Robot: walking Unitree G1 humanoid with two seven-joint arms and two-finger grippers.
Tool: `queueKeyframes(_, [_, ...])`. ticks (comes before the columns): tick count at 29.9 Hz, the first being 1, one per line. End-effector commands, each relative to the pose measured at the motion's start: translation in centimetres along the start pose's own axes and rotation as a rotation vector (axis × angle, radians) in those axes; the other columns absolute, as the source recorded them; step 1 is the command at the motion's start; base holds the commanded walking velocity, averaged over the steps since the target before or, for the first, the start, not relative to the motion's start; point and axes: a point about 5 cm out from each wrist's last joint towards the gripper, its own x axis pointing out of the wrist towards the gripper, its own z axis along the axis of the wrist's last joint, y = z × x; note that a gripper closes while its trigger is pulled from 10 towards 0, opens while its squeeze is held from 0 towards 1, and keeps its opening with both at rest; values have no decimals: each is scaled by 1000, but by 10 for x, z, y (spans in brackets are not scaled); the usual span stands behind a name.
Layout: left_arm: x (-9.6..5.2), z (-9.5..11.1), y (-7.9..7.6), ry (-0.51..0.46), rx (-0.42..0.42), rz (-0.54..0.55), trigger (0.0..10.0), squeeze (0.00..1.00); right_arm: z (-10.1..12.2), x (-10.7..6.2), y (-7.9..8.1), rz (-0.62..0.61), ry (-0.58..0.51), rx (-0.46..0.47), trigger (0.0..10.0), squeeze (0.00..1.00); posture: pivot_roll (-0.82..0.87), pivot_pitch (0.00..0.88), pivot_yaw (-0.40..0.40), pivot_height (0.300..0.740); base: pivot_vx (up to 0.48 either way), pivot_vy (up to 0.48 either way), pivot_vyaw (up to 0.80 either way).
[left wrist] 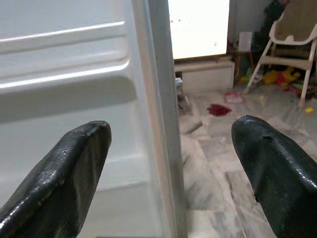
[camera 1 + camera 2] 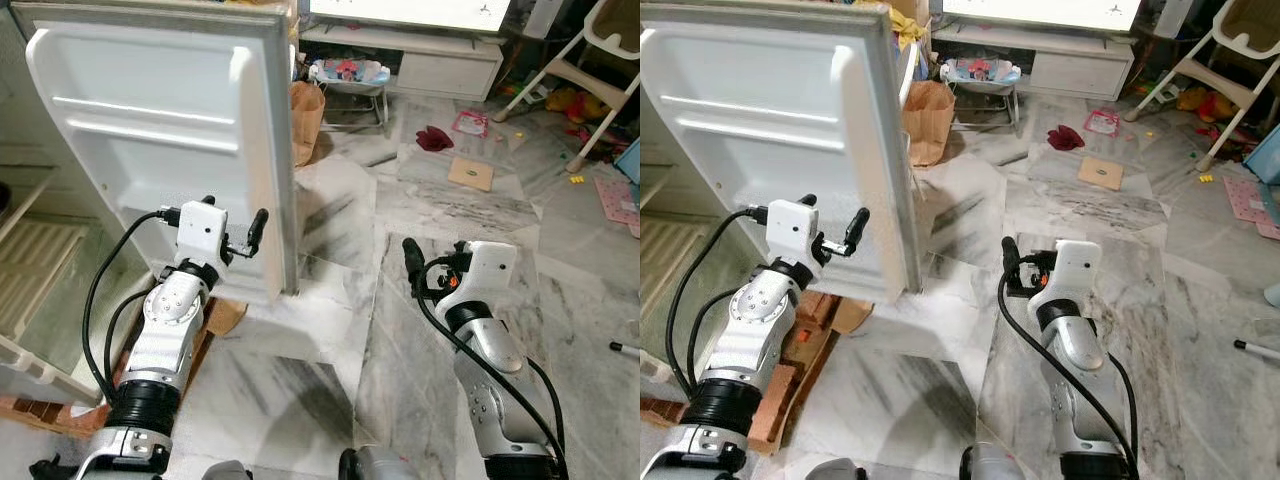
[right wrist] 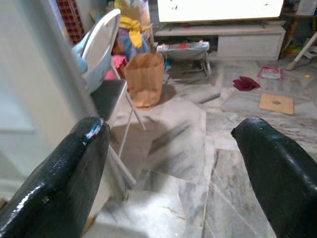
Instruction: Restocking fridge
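Your left gripper (image 1: 171,163) has fingers spread astride the open fridge door (image 2: 150,130) edge. Right gripper (image 3: 171,168), fingers spread, empty over marble floor (image 2: 450,230); paper bag (image 3: 144,79) stands beyond.

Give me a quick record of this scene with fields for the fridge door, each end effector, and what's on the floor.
fridge door: white plastic fridge door swung open, inner shelf rails bare
left end effector: left end effector open, at the door's free edge, one finger on each side of it in the left wrist view
right end effector: right end effector open, holding nothing, over the grey marble floor
floor items: brown paper bag beyond the door; flat cardboard square and crumpled red cloth farther out
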Motion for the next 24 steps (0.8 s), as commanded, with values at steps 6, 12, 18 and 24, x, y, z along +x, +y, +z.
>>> queueKeyframes(6, [-25, -15, -8, 38, -2, -30, 10000, 0, 4, 0, -1, -41, -54, -130, 10000, 0, -17, 47, -52, 740, 0, -75, 0])
queueKeyframes(12, [-20, -16, -1, 45, -11, -6, 10000, 0, 11, 1, -5, -18, -77, -64, 10000, 0, -32, 45, -40, 740, 0, -451, 0])
queueKeyframes(18, [-13, -8, -1, 25, -3, -25, 10000, 0, 12, 4, -8, -60, -88, -109, 10000, 0, -33, 47, -31, 740, 0, -449, 0])
queueKeyframes(24, [-9, -5, 2, 17, 2, -26, 10000, 0, 12, 10, -1, -90, -81, -122, 10000, 0, -30, 43, -13, 740, 0, -436, 0])
